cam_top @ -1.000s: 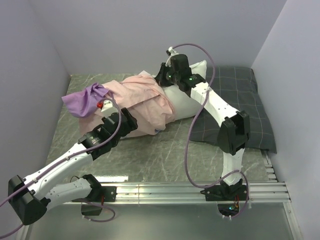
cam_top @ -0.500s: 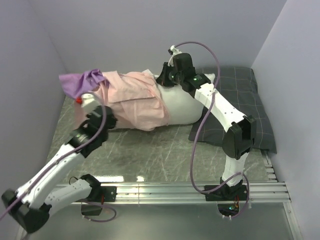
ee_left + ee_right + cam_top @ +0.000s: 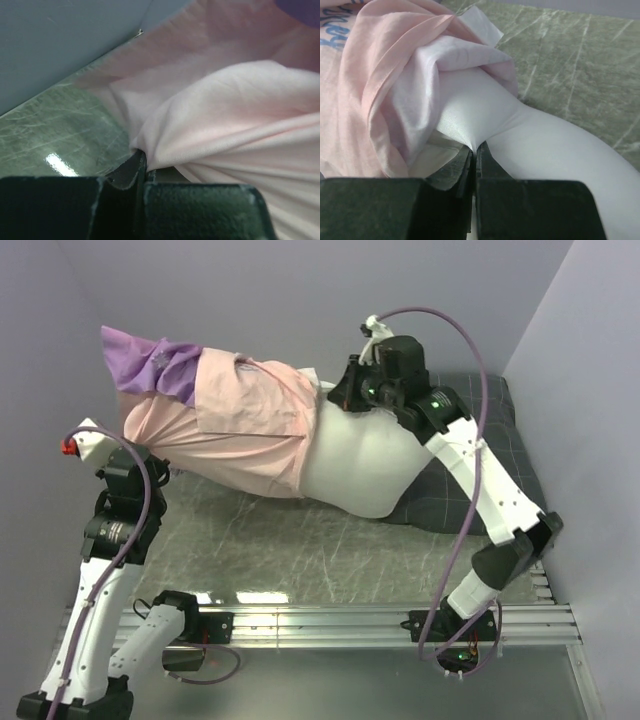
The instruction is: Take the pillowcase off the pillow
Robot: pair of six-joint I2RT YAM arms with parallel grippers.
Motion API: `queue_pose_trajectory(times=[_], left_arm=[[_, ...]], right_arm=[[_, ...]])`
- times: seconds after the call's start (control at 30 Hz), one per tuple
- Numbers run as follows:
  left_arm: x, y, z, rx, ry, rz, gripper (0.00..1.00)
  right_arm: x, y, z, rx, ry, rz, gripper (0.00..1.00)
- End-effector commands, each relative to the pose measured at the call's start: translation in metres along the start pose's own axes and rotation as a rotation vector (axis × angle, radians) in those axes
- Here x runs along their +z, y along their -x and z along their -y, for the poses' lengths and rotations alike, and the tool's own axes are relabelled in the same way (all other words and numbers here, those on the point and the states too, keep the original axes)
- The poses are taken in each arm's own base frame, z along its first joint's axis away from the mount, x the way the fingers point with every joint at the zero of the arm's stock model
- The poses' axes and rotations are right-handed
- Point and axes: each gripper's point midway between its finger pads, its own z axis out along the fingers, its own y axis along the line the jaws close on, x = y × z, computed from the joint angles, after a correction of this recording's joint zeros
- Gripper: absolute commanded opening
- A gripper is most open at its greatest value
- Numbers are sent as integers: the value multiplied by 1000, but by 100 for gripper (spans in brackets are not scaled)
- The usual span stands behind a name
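The pillowcase (image 3: 240,420), pale pink inside out with a purple end at the upper left, hangs stretched above the table and still covers the left part of the white pillow (image 3: 365,465). My left gripper (image 3: 146,468) is shut on a bunched fold at the case's lower left edge; the left wrist view shows the pink pillowcase (image 3: 220,110) pinched in my left gripper (image 3: 144,161). My right gripper (image 3: 342,400) is shut on the pillow's upper edge. In the right wrist view my right gripper (image 3: 476,148) pinches the white pillow (image 3: 555,150), with the pillowcase (image 3: 370,85) gathered just left.
A dark grey checked pillow (image 3: 505,430) lies at the back right, partly under the white pillow and my right arm. The green marbled tabletop (image 3: 300,545) shows in front. Walls close in on the left, back and right. A metal rail (image 3: 400,620) runs along the near edge.
My left gripper closed on the pillowcase and pulled it left and up. My right arm lifted the pillow's upper edge up and right, stretching the case and baring more white pillow.
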Motion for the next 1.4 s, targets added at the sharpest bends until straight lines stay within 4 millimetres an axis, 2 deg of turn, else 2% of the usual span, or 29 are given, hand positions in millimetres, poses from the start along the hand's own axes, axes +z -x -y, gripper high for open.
queue_pose_trajectory(times=[0.0, 0.03, 0.07, 0.13, 0.23, 0.27, 0.33, 0.37, 0.43, 0.47, 0.53, 0.57, 0.6, 0.63, 0.67, 0.7, 0.77, 0.8, 0.87, 0.9, 0.93, 0.97, 1.07, 1.1, 1.17, 1.27, 1.3, 1.33, 1.37], left_arm=[[7, 35, -20, -6, 93, 103, 1], [10, 30, -23, -4, 92, 91, 1], [12, 25, -17, -12, 48, 66, 1], [16, 14, -19, -5, 35, 35, 0], [20, -8, -10, 18, -24, -43, 0], [22, -14, -7, 20, -39, -65, 0], [24, -29, -2, 19, -76, -111, 1], [26, -34, -1, 16, -87, -123, 0], [29, -49, 2, 16, -114, -159, 0], [31, -56, 5, 7, -128, -178, 0], [35, -75, 5, 11, -144, -224, 1], [40, -82, 5, 6, -138, -238, 1], [42, -90, 2, 7, -128, -258, 1], [44, -96, 2, 8, -127, -270, 1], [47, -101, 3, 6, -131, -284, 0], [48, -107, 1, 8, -127, -297, 0], [51, -111, 2, 5, -130, -302, 1], [51, -113, 2, 4, -132, -306, 1], [52, -115, 3, 4, -138, -314, 1], [53, -113, 5, 2, -141, -310, 0], [53, -113, 6, 4, -141, -313, 1], [54, -113, 6, 7, -143, -314, 1], [55, -110, 11, 11, -156, -312, 0], [54, -110, 13, 11, -165, -316, 1], [55, -110, 18, 10, -184, -319, 0], [56, -116, 28, 16, -233, -350, 0], [57, -116, 34, 17, -252, -358, 2], [56, -124, 41, 39, -292, -399, 3], [57, -124, 45, 47, -307, -411, 4]], right_arm=[[-40, 36, 61, 3, -168, 164, 0], [-41, 34, 78, 20, -205, 165, 0], [-41, 31, 91, 30, -238, 169, 0], [-34, 14, 115, 49, -289, 128, 0], [-13, -5, 128, 43, -308, 57, 0], [1, -17, 135, 44, -314, 12, 0], [12, -23, 139, 42, -324, -17, 6], [22, -29, 137, 26, -305, -36, 16], [27, -29, 132, 15, -286, -31, 28], [30, -29, 122, -10, -264, -27, 42], [27, -23, 114, -42, -276, 4, 52], [20, -12, 108, -74, -283, 43, 61], [18, -10, 94, -103, -275, 62, 65], [13, -5, 89, -123, -287, 88, 68], [0, 8, 84, -151, -310, 140, 74], [-2, 5, 70, -171, -285, 144, 76], [-14, 9, 55, -200, -262, 174, 79], [-12, -4, 45, -216, -241, 150, 80], [-15, -15, 35, -238, -221, 147, 82], [-8, -36, 42, -245, -238, 106, 83], [-6, -46, 38, -245, -227, 99, 83], [3, -73, 49, -247, -241, 44, 83], [18, -108, 54, -213, -219, 1, 84], [24, -136, 59, -211, -208, -55, 84], [37, -156, 57, -209, -197, -76, 85], [59, -182, 68, -203, -236, -126, 85], [65, -181, 69, -199, -250, -126, 82], [74, -191, 77, -194, -282, -154, 78], [78, -189, 78, -189, -292, -152, 60]])
